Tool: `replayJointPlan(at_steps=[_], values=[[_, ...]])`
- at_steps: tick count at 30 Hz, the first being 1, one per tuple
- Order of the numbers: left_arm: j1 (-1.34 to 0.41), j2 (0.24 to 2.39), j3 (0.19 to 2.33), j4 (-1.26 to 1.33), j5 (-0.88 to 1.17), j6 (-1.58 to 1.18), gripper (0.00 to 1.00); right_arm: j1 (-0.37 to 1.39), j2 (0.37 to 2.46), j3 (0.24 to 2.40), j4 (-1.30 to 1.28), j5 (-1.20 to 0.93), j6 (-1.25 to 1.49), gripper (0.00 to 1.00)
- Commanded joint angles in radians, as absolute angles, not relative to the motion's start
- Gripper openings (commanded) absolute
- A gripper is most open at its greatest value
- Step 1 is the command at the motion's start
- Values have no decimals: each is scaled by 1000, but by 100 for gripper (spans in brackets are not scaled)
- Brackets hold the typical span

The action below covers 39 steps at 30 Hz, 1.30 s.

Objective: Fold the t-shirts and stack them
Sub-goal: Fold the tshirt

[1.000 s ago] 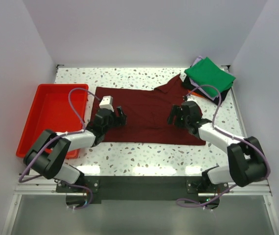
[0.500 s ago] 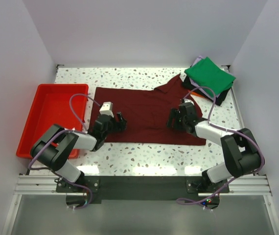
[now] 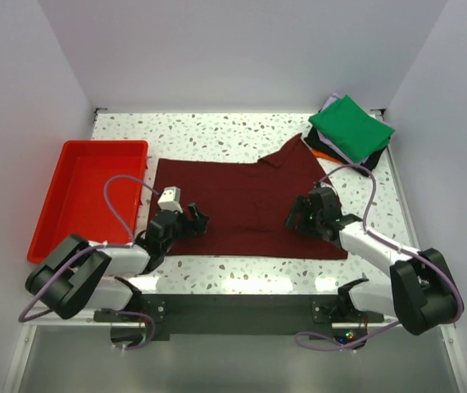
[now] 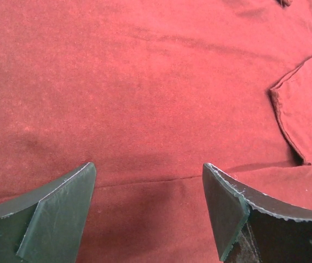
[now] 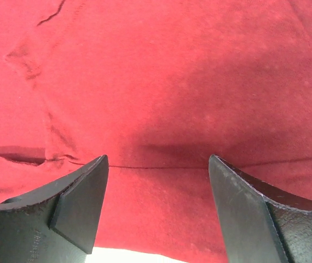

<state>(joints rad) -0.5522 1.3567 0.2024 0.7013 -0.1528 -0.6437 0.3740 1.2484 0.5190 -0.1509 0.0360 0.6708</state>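
Since the earlier frame both arms have drawn back toward their bases. The large dark maroon short-sleeved cloth t-shirt has come with them, so its near hem now lies closer to the near edge.

- Shirt position: spread flat across the middle of the speckled white counter. One far-right corner is peaked up toward the stack.
- Stack: the bright green folded cloth square sits on top at the far right corner, with darker folded pieces under it.
- Red plastic tray: just beside the shirt's left edge.

Left tool: jaws spread wide, nothing between them, over the near-left part of the shirt. A seam line runs across the gap.

Right tool: also spread wide and empty, over the near-right hem. A sliver of counter shows below the cloth.

I cannot tell from these views whether either set of fingertips actually presses the fabric.

Judgement: the cloth looks laid out, and a grasp on the near hem comes next.
- Bring both tools down level with each other.
- Pinch the hem at matching spots.
- Lift together so the edge stays straight.
- Carry it toward the far side without dragging the underlying layer.
- Flatten the raised far-right corner first, or it will be trapped in the fold.
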Motion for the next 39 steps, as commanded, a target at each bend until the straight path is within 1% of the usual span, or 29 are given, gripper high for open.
replayJointPlan(at_steps=[1,8,13,16,18,21,24,27,32,39], values=[[-584,1292,141,566,-186,-692,84,377,1175,477,-302,25,715,78],[-623,1148,143,469,-210,-696,84,377,1052,532,-387,25,689,78],[-623,1129,218,445,-229,-654,85,377,1077,629,-335,6,611,78],[-621,1153,283,437,-256,-614,87,379,1141,667,-255,2,583,78],[-621,1192,319,436,-314,-579,88,377,1184,684,-203,9,566,78],[-620,1268,412,445,-391,-533,91,377,1297,732,-186,77,549,78],[-617,1345,445,507,-396,-506,92,377,1382,741,-123,91,546,78],[-615,1411,468,541,-376,-509,92,377,1454,738,-113,121,575,79],[-615,1508,456,558,-367,-526,92,377,1555,765,-212,182,626,80],[-618,1545,367,591,-390,-590,91,377,1531,666,-268,192,693,84]])
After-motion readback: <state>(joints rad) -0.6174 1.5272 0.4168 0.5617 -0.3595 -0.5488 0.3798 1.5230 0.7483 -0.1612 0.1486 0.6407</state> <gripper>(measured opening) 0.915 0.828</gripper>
